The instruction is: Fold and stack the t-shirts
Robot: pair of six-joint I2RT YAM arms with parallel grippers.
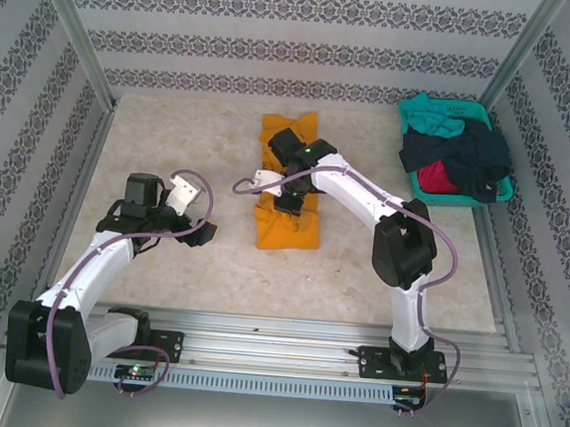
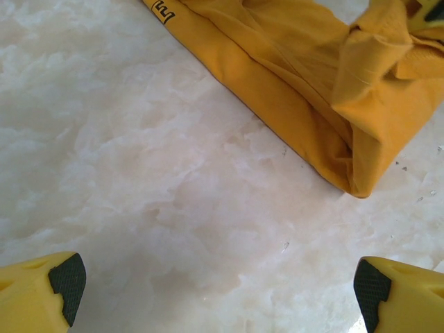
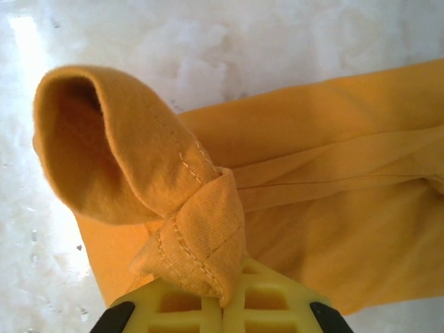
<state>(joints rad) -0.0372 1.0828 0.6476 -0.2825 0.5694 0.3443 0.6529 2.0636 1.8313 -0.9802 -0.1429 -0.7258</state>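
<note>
Seemingly between the right jaws: a fold of orange-yellow t-shirt.

We take this for a robotics lab's test cell, dressed up to look a little like a home. A left arm and a right arm are bolted side by side to a slotted aluminium rail at 6 o'clock. Bare aluminium posts frame the cell. Flat panels of striped, floral-patterned wallpaper close it at 9, 12 and 3 o'clock. The tabletop has a pale marble look. At 1 o'clock on it sits a teal plastic basket heaped with t-shirts, a household touch.
</note>
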